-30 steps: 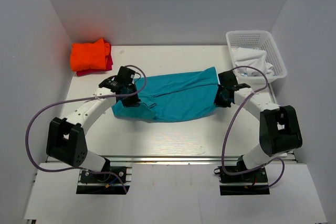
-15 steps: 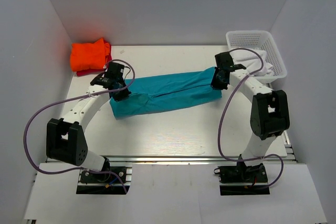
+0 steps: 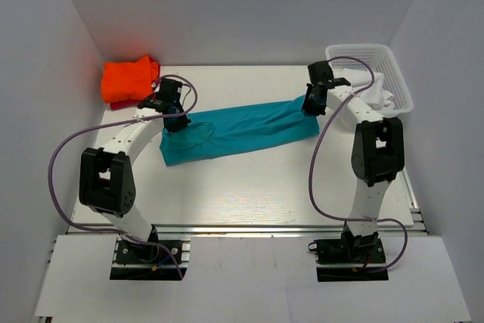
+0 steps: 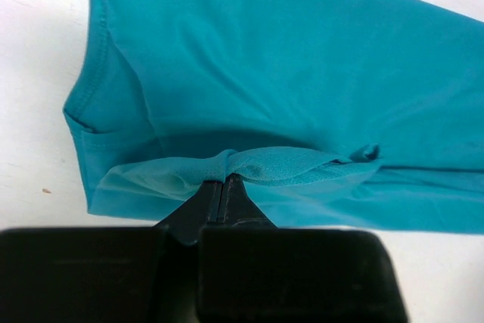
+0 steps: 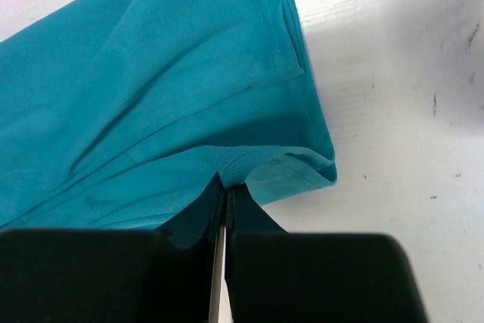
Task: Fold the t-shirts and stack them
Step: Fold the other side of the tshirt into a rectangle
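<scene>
A teal-blue t-shirt [image 3: 238, 131] lies folded into a long band across the middle of the table. My left gripper [image 3: 175, 115] is shut on its left edge, and the pinched fold shows in the left wrist view [image 4: 224, 178]. My right gripper [image 3: 311, 104] is shut on its right far corner, seen pinched in the right wrist view [image 5: 225, 181]. The teal cloth fills most of both wrist views [image 4: 287, 73] [image 5: 151, 111]. An orange t-shirt [image 3: 130, 79] sits folded on a red t-shirt [image 3: 155, 90] at the back left corner.
A white plastic basket [image 3: 370, 62] holding white cloth [image 3: 378, 94] stands at the back right. White walls enclose the table on three sides. The right arm's cable loops down its left side.
Both grippers have carried the shirt's near edge toward the back, folding the wide shirt into a narrower band. Both arms now reach further back.
</scene>
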`<state>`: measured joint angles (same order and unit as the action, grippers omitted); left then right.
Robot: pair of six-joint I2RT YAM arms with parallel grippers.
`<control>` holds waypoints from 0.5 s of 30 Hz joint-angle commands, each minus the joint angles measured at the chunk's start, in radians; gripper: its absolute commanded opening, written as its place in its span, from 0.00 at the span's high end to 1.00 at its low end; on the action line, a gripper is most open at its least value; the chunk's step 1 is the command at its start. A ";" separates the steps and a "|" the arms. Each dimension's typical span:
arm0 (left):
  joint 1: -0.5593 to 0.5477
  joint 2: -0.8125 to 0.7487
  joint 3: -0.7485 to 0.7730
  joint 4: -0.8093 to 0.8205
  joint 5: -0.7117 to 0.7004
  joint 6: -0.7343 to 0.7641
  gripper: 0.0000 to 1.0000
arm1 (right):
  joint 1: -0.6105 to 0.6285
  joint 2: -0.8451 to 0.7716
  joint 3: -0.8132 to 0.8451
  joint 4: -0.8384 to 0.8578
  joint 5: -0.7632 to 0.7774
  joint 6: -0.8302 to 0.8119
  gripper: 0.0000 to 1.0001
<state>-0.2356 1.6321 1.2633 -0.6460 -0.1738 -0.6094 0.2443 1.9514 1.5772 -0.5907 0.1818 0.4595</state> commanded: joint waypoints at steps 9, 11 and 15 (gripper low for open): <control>0.053 0.136 0.105 0.019 -0.093 -0.043 1.00 | -0.004 0.176 0.191 -0.018 0.018 -0.013 1.00; 0.065 0.167 0.136 0.029 -0.093 -0.043 0.89 | -0.010 0.204 0.224 -0.012 0.036 -0.001 0.92; 0.085 0.274 0.263 -0.069 -0.104 -0.055 0.05 | -0.008 0.227 0.303 -0.014 0.027 -0.024 0.47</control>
<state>-0.1703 1.8835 1.4338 -0.6666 -0.2481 -0.6472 0.2420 2.1883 1.7973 -0.6079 0.1947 0.4492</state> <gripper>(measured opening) 0.868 0.481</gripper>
